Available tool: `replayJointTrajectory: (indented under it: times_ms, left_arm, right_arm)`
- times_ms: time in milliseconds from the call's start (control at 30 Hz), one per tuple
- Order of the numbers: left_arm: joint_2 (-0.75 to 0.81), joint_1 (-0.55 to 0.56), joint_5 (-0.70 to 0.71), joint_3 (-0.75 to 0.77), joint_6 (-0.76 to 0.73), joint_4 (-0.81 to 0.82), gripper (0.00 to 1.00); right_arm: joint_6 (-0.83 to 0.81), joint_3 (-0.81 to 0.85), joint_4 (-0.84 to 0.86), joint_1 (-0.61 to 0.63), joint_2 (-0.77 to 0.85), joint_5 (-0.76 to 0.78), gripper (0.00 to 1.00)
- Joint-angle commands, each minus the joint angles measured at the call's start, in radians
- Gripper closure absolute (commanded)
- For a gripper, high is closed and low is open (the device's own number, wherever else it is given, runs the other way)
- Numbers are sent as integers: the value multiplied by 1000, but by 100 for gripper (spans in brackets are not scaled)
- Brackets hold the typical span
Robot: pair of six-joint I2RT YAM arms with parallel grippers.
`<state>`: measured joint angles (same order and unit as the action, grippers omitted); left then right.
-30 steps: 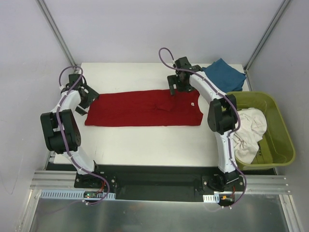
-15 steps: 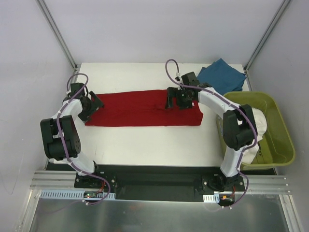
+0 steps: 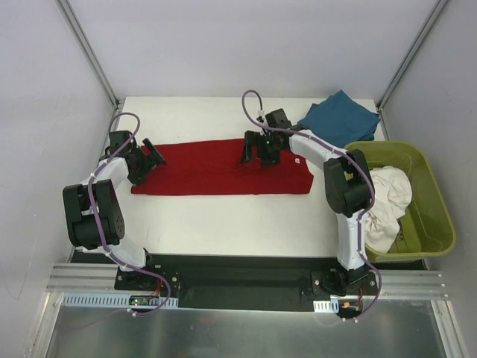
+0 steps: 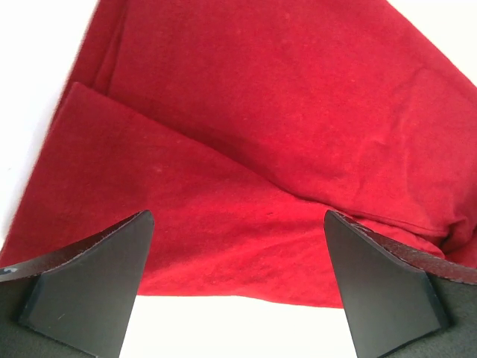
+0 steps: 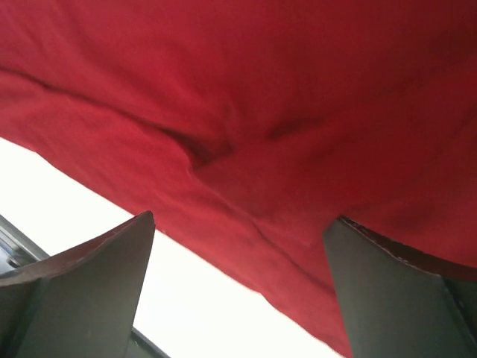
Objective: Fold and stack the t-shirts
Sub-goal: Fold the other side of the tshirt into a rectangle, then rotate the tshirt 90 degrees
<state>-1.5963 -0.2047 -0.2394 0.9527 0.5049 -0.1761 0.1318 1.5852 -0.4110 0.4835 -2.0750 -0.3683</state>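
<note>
The deep red t-shirt (image 3: 209, 173) lies folded into a long flat strip across the middle of the table. My left gripper (image 3: 146, 158) is open over its left end; in the left wrist view the red cloth (image 4: 246, 142) fills the frame between the spread fingers (image 4: 89, 280). My right gripper (image 3: 255, 151) is open over the strip, right of its middle, with red cloth (image 5: 283, 112) between its fingers (image 5: 387, 291). The teal-blue t-shirt (image 3: 339, 118) lies folded at the back right. The white t-shirt (image 3: 384, 205) is heaped in the tub.
The olive-green plastic tub (image 3: 436, 216) stands at the right edge of the white table (image 3: 223, 216). Metal frame posts rise at the back corners.
My right gripper has moved left and toward the front over the red shirt, from near the collar end toward its middle. My left gripper has shifted slightly right onto the shirt's left end.
</note>
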Motion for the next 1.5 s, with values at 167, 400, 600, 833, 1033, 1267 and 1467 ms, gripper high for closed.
replayJointTrajectory:
  times_ms: [167,400,600,833,1033,1267,1467]
  left_arm:
    - [24,-7,-34,1,-17,32,1]
    - [29,-5,-38,0,-23,32,1]
    - [9,5,-123,44,50,52,1]
    - [-240,146,-172,282,104,49,1]
    - [-284,154,-168,230,132,26,1]
    - [-142,240,-103,-23,187,15,1]
    - [-31,480,-55,-196,354,13,1]
  right_arm:
    - [78,405,118,6,-216,19,4]
    - [8,313,63,7,-54,155,4]
    - [-2,-87,26,6,268,250,4]
    - [115,-264,14,3,268,166,4]
    - [198,-229,14,-11,148,126,4]
    - [215,36,-37,-20,-99,80,4]
    - [206,503,-139,-19,-420,-72,4]
